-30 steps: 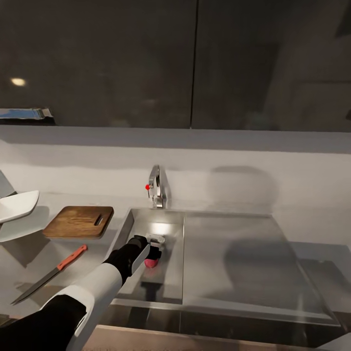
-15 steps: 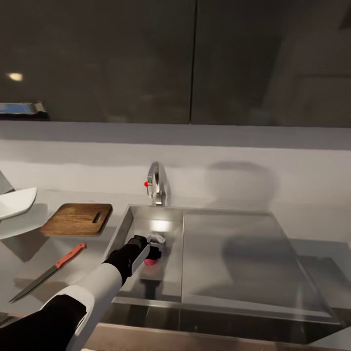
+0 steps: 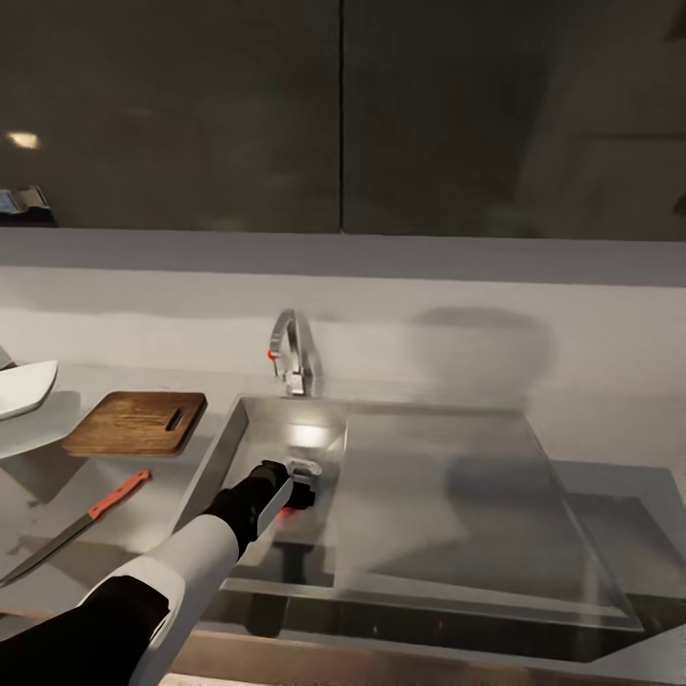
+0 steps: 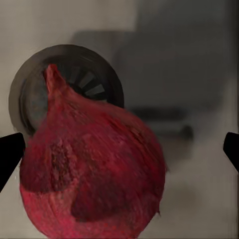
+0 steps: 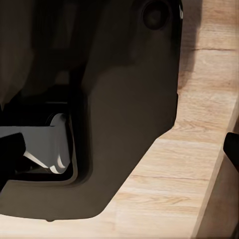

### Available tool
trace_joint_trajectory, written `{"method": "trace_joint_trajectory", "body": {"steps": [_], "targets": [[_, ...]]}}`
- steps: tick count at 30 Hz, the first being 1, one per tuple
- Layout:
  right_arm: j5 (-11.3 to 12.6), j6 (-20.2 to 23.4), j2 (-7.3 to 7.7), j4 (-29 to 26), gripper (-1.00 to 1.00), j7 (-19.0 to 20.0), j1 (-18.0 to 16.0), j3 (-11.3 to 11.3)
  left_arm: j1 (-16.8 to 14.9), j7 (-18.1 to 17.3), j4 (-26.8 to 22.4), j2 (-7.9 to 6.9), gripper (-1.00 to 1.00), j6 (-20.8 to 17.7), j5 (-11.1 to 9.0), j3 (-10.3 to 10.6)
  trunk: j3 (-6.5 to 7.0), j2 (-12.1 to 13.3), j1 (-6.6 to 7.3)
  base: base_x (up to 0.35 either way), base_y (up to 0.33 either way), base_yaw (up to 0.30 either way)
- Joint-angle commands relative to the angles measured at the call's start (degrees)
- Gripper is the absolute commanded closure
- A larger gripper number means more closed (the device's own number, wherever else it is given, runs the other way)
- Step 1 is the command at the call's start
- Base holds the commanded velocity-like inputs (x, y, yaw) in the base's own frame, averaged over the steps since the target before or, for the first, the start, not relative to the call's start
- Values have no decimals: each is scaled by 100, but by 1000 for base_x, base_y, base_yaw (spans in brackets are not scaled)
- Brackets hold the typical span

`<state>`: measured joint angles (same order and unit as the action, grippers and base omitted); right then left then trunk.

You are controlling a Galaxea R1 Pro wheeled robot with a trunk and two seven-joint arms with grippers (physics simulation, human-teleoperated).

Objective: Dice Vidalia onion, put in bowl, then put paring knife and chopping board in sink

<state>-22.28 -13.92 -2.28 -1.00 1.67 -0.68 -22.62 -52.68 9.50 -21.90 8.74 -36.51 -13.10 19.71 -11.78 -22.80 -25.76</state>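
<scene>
Onion (image 4: 92, 169) in sink (image 3: 224, 448) (over drain (image 4: 30, 94)); board (image 3: 133, 424) left.

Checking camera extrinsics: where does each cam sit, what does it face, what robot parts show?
Head: high, looking forward and down at the sink, chopping board, paring knife; left arm reaching into basin.
Left wrist: in the basin, facing the onion by the drain; left gripper fingertips at edges.
Right wrist: low, facing wood floor and dark robot body.
Shared: head and left wrist see the onion.

Dark glossy wall cabinets (image 3: 191, 105)
</scene>
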Motion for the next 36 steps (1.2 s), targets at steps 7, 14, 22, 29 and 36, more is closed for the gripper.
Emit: {"method": "trace_joint_trajectory", "body": {"steps": [7, 14, 22, 29, 36], "targets": [[-31, -14, 0, 2, -100, 17, -2, -49, -5, 44, -6, -11, -100, -23, -61, 41, -71, -12, -3, 0, -10, 0], [-31, -14, 0, 3, -100, 17, -2, -49, -5, 44, 0, -16, -100, -23, -61, 34, -83, -12, -3, 0, 0, 0], [-31, -14, -8, 1, -100, 11, -2, -49, -5, 44, -7, -21, 100, -19, -61, 33, -84, -12, -3, 0, 0, 0], [-31, -14, -9, 0, -100, 9, -2, -49, -5, 44, -7, -21, 100, -20, -61, 33, -84, -12, -3, 0, 0, 0], [-31, -14, -9, 0, -100, 9, -2, -49, -5, 51, -46, -21, 100, -23, -61, 31, -84, -12, -3, 0, 0, 0]]}}
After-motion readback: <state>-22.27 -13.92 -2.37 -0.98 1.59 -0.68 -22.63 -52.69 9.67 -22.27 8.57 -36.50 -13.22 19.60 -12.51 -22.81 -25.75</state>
